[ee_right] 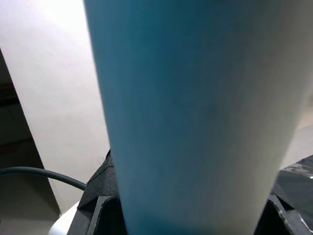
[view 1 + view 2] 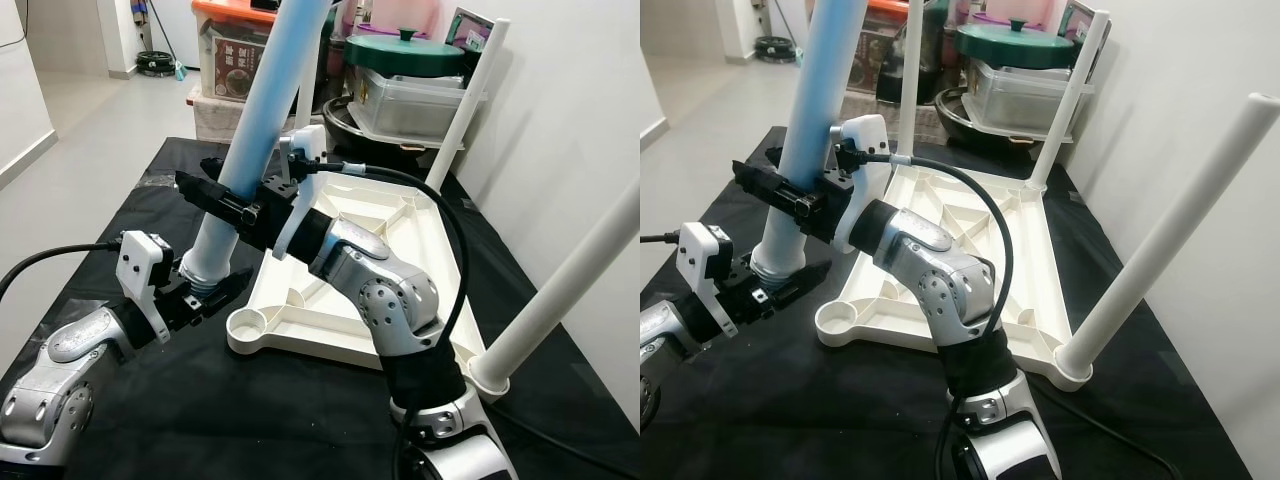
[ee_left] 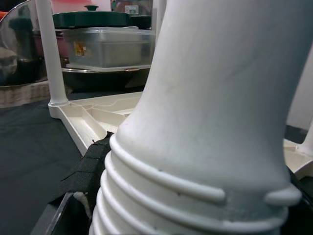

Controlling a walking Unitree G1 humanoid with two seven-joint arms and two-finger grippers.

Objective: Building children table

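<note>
Both claws, left [image 2: 205, 292] and right [image 2: 222, 203], clamped around blue leg [image 2: 255, 120]; lidded tub [image 2: 415, 100] behind, contents unclear.

Black cloth [image 2: 120, 400] covers the work surface. White wall [image 2: 570, 110] runs along the right side. Pale grey floor [image 2: 90, 130] stretches to the left, with a white skirting edge at the far left. Behind the surface sit stacked storage items: a clear lidded plastic box [image 2: 415, 105], a green pot lid [image 2: 403, 52], an orange-lidded bin [image 2: 235, 45]. Even indoor light
</note>
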